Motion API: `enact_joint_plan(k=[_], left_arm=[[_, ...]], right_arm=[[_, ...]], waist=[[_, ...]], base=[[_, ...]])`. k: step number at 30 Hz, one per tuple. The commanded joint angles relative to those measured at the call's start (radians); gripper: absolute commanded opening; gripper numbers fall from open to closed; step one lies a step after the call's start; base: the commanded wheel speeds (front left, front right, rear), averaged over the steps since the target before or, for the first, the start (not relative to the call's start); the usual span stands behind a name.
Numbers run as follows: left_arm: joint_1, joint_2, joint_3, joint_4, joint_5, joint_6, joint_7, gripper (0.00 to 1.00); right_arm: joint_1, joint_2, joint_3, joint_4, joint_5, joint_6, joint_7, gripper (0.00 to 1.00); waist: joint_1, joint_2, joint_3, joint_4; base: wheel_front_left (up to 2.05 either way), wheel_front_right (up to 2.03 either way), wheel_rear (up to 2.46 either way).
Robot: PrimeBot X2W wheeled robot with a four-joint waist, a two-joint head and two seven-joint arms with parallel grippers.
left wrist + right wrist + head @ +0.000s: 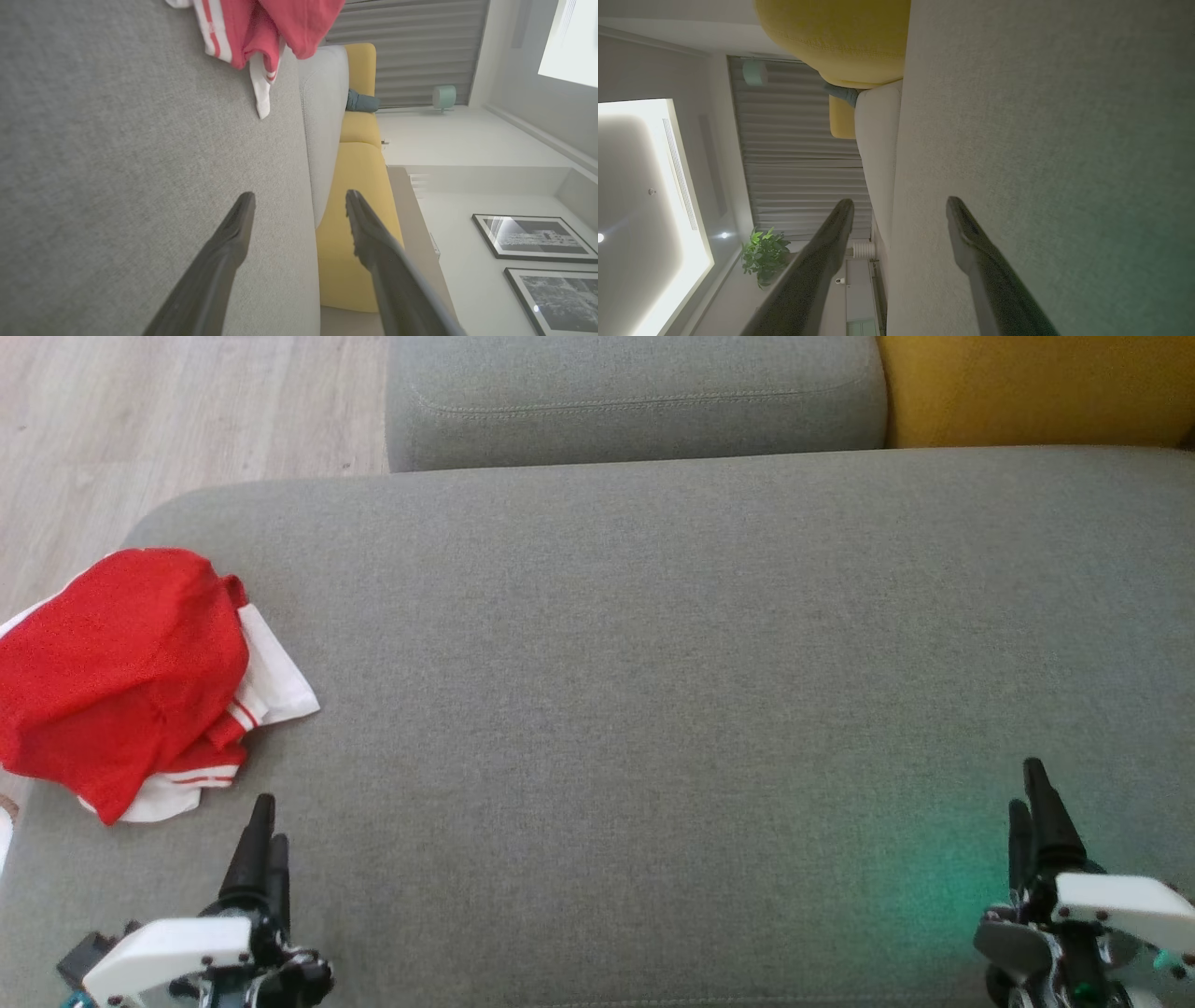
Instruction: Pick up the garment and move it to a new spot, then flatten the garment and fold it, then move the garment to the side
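The garment (121,672) is a crumpled red piece with white, red-striped trim, lying at the left end of the grey cushion (653,663). In the left wrist view the garment (261,32) hangs in at the top edge. My left gripper (266,826) stands near the cushion's front edge, just below and right of the garment, apart from it. Its fingers are spread in the left wrist view (299,200) with nothing between them. My right gripper (1032,793) is at the front right, far from the garment, open and empty in its own view (899,205).
A second grey cushion (635,397) lies behind the main one, and a yellow cushion (1036,387) sits at the back right. Pale wooden floor (140,420) shows at the upper left, past the cushion's rounded corner.
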Motion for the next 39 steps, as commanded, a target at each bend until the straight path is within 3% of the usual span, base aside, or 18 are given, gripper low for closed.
enact_joint_plan(k=[1,39], left_arm=[[-0.057,0.01,-0.001,-0.035,0.033,-0.001,-0.009,1.0],[-0.102,0.017,-0.093,0.001,0.559,0.103,-0.117,1.0]], right_arm=[[-0.06,-0.024,0.011,-0.029,-0.029,0.0,-0.013,1.0],[-0.129,-0.049,0.118,0.046,-0.529,0.0,-0.122,1.0]], waist=[[0.0,0.0,0.001,0.0],[0.0,0.0,0.008,0.006]], base=[[0.0,0.0,0.0],[0.0,0.0,0.0]])
